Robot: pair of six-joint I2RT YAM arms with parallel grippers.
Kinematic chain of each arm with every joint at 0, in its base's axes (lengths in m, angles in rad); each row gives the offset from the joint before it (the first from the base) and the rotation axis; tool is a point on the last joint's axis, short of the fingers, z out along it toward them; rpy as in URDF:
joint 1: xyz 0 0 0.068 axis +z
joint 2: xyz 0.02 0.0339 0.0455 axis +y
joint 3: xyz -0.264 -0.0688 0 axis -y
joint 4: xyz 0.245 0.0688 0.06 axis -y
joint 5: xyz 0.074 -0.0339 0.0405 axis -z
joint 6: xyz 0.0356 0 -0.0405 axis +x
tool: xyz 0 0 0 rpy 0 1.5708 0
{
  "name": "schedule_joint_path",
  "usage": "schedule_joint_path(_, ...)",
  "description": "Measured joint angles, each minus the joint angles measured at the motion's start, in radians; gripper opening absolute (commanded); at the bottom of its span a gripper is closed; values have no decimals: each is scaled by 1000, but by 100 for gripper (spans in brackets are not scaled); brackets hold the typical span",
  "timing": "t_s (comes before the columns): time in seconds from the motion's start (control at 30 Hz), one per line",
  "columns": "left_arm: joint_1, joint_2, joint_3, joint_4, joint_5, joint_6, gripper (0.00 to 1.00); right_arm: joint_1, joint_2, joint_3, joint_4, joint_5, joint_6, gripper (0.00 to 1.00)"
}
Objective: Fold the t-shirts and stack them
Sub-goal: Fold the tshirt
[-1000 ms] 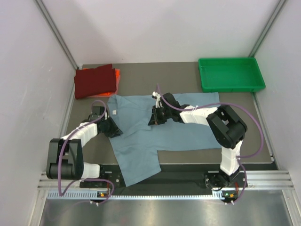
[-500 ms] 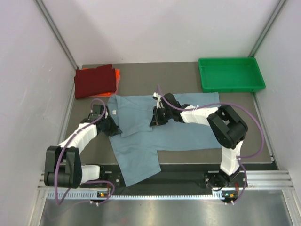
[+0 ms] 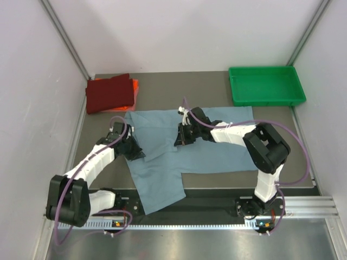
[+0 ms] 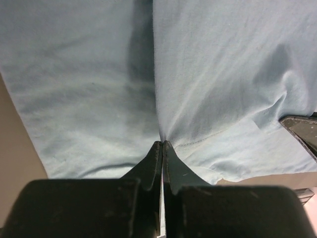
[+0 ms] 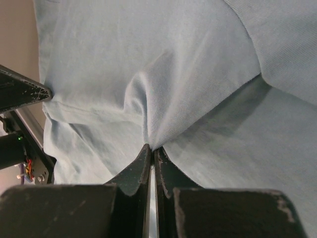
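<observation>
The grey-blue t-shirt lies spread across the middle of the table, its left part folded over. My left gripper is shut on a pinch of its cloth at the left edge. My right gripper is shut on a fold of the same shirt near its middle. The dark red t-shirt lies folded at the back left on top of the orange t-shirt, of which only an edge shows.
A green plastic tray stands at the back right corner. White walls close in the table at left, right and back. The tip of the other gripper shows at the edge of each wrist view.
My left gripper has closed on the shirt's cloth and risen slightly. My right gripper has shifted slightly forward, still holding cloth.
</observation>
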Motion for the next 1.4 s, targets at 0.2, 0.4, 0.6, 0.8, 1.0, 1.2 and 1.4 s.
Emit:
schedule_joint_path(0.2, -43, -6, -6, -14, -19, -24, 0, -4, -3, -6, -9, 0, -7, 0)
schedule_joint_path(0.4, -49, -6, -41, -18, -34, -37, 0, -5, -3, -24, -16, 0, -10, 0)
schedule_joint_path(0.6, -52, -6, -45, -18, -41, -39, 3, -5, -4, -25, -15, -1, -11, 0)
schedule_joint_path(0.8, -55, 14, -48, -7, -38, -50, 0, -6, -4, -25, -17, 0, -18, 0)
schedule_joint_path(1.0, -79, 19, -68, 5, -38, -77, 0, -14, -4, -36, -14, 0, -18, 0)
schedule_joint_path(1.2, -120, 19, -69, 14, -52, -98, 7, -18, -4, -36, -10, 0, -18, 0)
schedule_joint_path(1.4, -126, 19, -57, -14, -56, -107, 47, -18, -4, -36, -14, -1, -24, 10)
